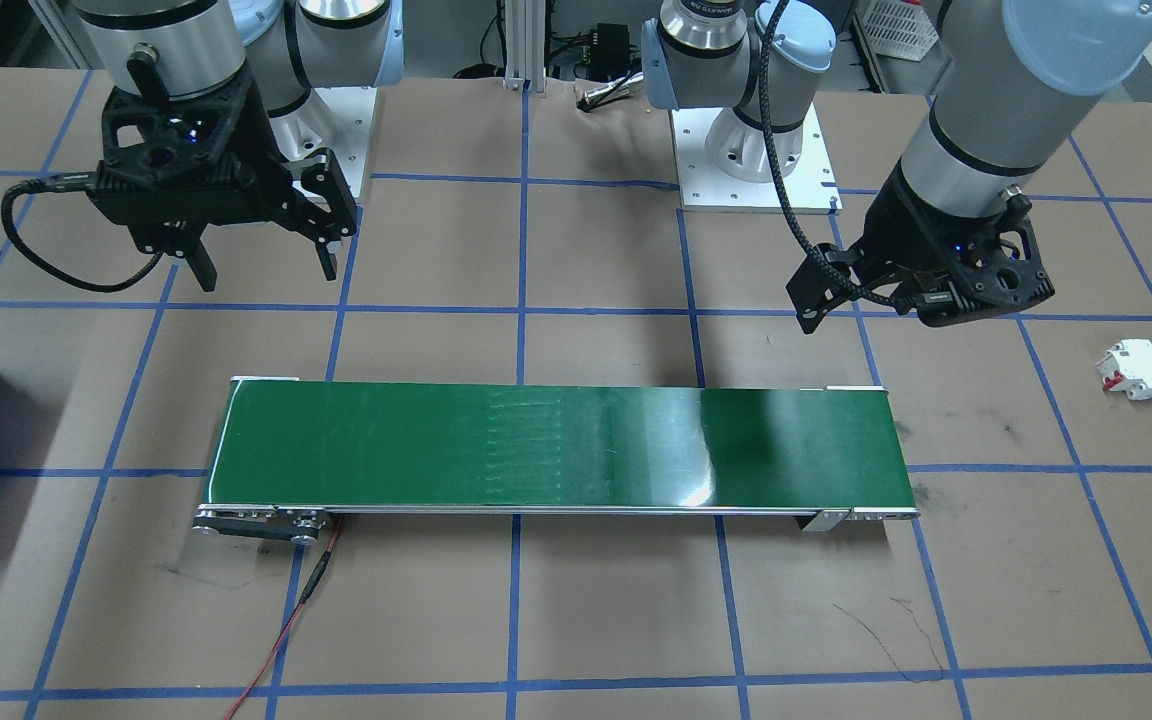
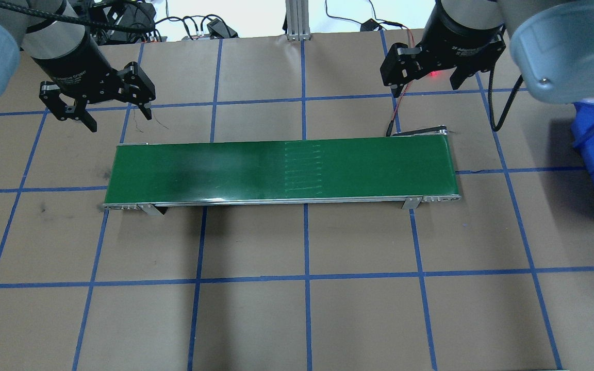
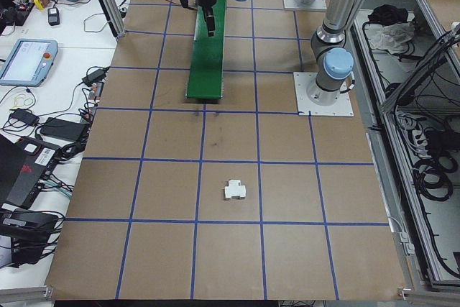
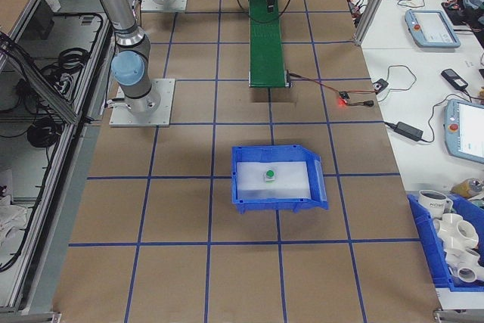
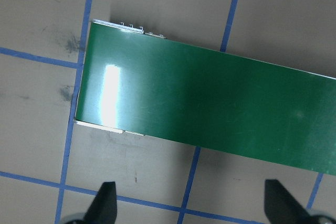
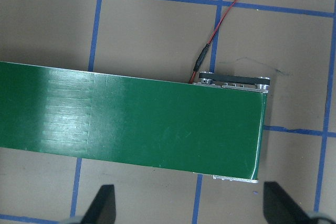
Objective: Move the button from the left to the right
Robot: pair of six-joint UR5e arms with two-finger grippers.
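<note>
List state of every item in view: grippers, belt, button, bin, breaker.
left gripper: open, empty, hovering over the belt's left end.
right gripper: open, empty, hovering over the belt's right end.
conveyor belt: bare, nothing on it.
button: inside the bin, green cap up.
blue bin: on the table, holds the button.
circuit breaker: lying on the table, untouched.

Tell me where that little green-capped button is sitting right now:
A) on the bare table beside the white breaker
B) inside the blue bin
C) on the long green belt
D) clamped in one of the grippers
B: the exterior right view shows the button resting on the pale floor of the blue bin, while the green belt lies bare and both grippers are open.
</note>
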